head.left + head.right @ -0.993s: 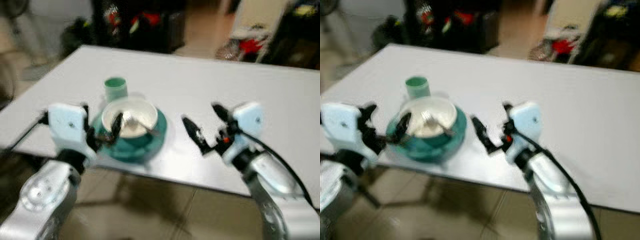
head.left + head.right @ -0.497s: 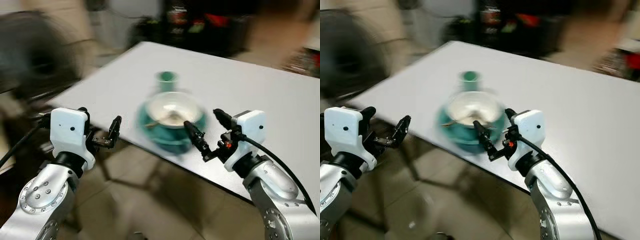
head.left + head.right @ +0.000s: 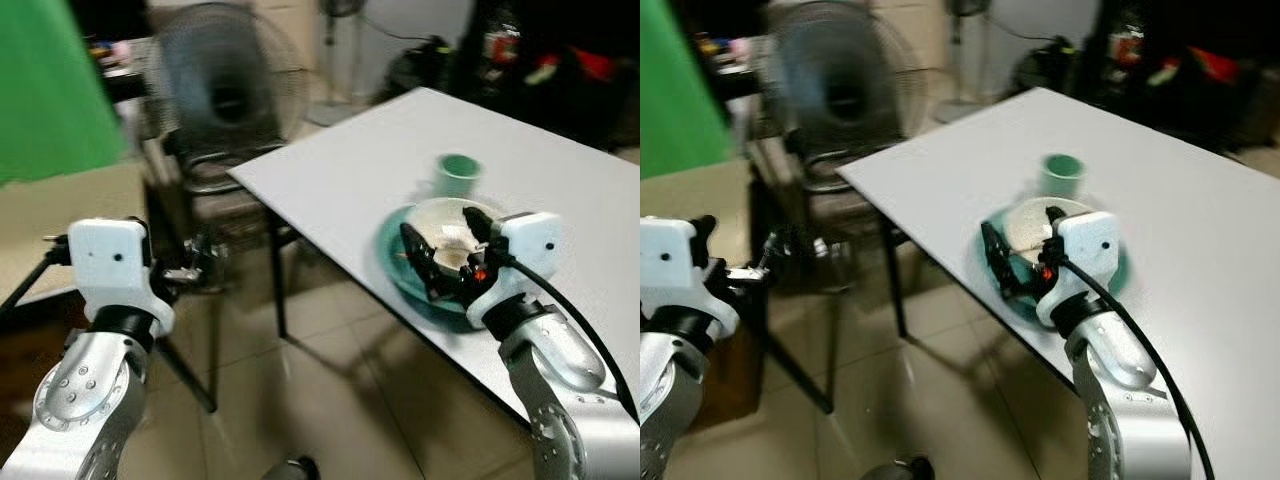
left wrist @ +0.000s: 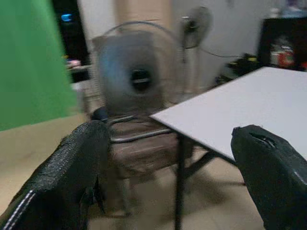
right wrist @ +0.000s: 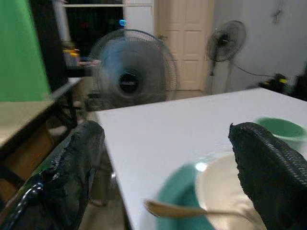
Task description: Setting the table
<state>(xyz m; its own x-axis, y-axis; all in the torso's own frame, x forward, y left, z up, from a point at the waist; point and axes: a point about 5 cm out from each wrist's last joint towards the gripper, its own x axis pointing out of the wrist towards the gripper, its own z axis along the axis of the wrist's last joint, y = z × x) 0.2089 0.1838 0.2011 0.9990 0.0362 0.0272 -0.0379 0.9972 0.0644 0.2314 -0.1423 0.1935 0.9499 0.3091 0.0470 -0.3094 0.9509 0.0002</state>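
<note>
White rectangular table [image 3: 340, 165] runs from frame centre to the right edge in the left eye view; near its front edge, centre-right, sits a round teal plate [image 3: 392, 262] w/ a white bowl [image 3: 440, 215] on it and a spoon [image 5: 192, 210] lying across the bowl, plus a small green cup [image 3: 458, 175] just behind. Right gripper [image 3: 440, 260] hovers over the plate & bowl, fingers spread wide, holding nothing. Left gripper [image 3: 200, 272], lower left over the tiled floor [image 3: 330, 400] off the table, also gapes wide w/ nothing in it, near a dark chair [image 4: 139, 143] and big round fan [image 3: 225, 85] at upper left.
</note>
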